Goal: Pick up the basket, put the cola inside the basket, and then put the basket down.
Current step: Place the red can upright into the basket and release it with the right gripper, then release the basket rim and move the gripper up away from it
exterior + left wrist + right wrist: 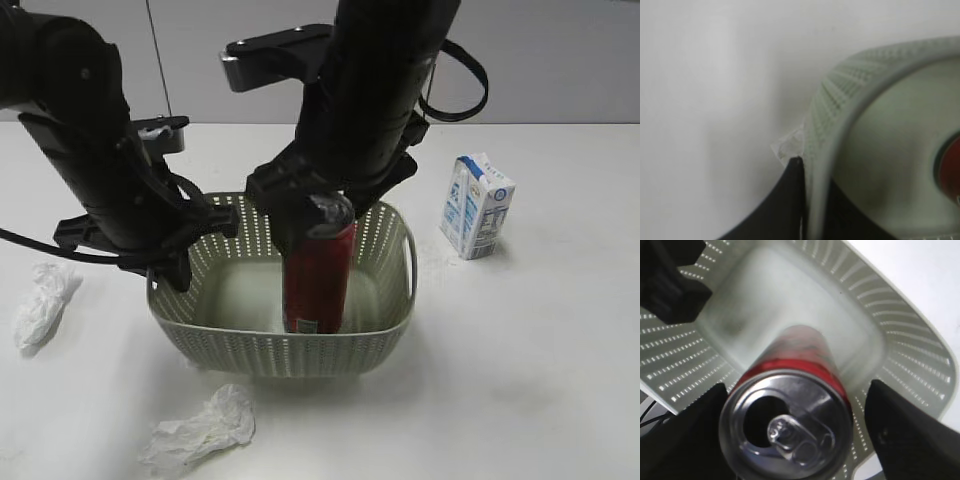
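The pale green basket sits mid-table. My left gripper is shut on its left rim; in the left wrist view the rim runs between the two black fingers. I cannot tell if the basket is off the table. The red cola can stands upright inside the basket. My right gripper straddles the can's silver top with its fingers spread; a gap shows between the can and one finger. The basket's floor and walls lie below. A sliver of red can shows at the left wrist view's edge.
A white-and-blue milk carton stands to the right of the basket. Crumpled white tissues lie at the left and at the front. A scrap of tissue lies by the left fingertip.
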Controlling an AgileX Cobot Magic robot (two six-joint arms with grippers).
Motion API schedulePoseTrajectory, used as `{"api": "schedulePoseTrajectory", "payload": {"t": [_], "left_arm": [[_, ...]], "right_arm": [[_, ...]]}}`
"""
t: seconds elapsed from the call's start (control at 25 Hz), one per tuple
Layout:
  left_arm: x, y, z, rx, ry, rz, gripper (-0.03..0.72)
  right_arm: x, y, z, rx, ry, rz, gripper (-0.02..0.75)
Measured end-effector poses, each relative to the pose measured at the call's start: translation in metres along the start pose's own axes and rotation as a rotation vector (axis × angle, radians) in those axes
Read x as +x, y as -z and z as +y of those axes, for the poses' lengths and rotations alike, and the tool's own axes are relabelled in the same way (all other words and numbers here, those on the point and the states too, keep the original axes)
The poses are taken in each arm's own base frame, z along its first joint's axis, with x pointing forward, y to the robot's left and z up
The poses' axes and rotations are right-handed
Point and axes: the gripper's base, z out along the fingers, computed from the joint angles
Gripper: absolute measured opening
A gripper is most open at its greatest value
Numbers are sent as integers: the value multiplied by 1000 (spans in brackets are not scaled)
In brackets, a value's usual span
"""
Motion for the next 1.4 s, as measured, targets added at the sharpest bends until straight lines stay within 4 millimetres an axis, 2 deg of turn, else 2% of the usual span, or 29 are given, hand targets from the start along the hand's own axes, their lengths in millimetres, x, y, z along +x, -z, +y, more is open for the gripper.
{"api": "schedulePoseTrajectory", "payload": {"t": [0.2,0.32,0.44,0.56,0.84,0.96,1.16,1.32,1.4], "left_arm": [[0,0,0,-4,-3,0,-1],[0,0,1,-5,-3,3,-1],[0,0,1,-5,-3,4,-1],[1,0,1,-8,-3,13,-1],[3,0,-1,15,21,27,-1],[3,0,-3,29,34,29,-1],[3,0,-4,43,48,31,-1],[-3,2,-7,43,37,21,-1],[-12,5,-10,49,46,10,-1]], "right_arm": [[-4,8,3,-19,-1,-21,637],[-12,31,6,-31,4,-68,638],[-23,62,-3,-31,-12,-142,638],[-29,81,-38,4,-90,-192,638],[-24,97,-133,104,-287,-219,636],[-14,106,-171,166,-355,-228,631],[18,128,-214,242,-440,-235,623],[57,140,-232,294,-468,-202,615],[79,146,-230,316,-476,-185,610]]}}
